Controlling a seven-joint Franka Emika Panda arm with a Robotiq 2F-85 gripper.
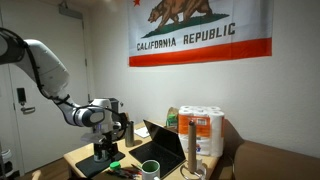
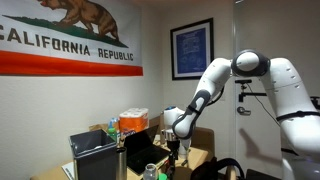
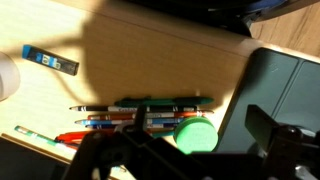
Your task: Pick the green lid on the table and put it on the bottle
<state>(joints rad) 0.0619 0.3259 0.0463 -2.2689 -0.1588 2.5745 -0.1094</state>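
Claw [image 3: 190,160] hovers wide over the lid [image 3: 195,135] beside the markers [image 3: 140,113]: approach step, next likely lowering and closing on it.

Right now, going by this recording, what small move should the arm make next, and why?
Probably lower the gripper straight down around the small bright green lid. In the wrist view the lid lies on the wooden table, close beside the row of coloured markers. It sits roughly within the open gripper's span and is not yet grasped.
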